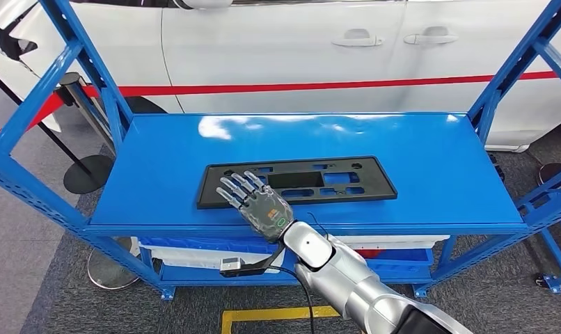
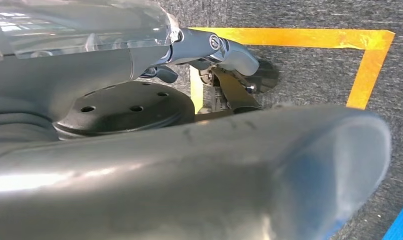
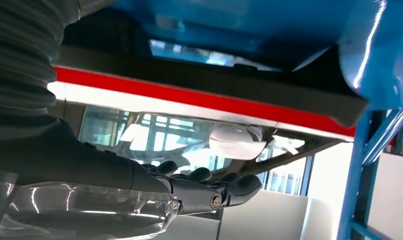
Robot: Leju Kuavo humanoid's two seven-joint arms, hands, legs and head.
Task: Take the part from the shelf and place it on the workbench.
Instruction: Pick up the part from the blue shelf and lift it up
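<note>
So far, we judge the task barely begun: the part [image 1: 296, 181], a flat black panel with cut-outs, lies flat on the blue shelf [image 1: 417, 149], near its front edge and a little left of centre. Our right hand [image 1: 257, 203] reaches in from below with its fingers [image 1: 237, 185] spread and stretched forward, over the part's near left end. We cannot tell whether they touch the panel or hover just above it; nothing is pinched or gripped. In the right wrist view the dark fingers [image 3: 224, 186] lie extended, not curled around anything. Our left hand [image 2: 209, 47] hangs low over the grey floor by a yellow tape line [image 2: 369, 60], fingers open and extended and holding nothing we can see. Still to do, as we read it: grip the part, lift it off the shelf, carry it to the workbench and set it down. A white car [image 1: 278, 49] stands behind the shelf.
</note>
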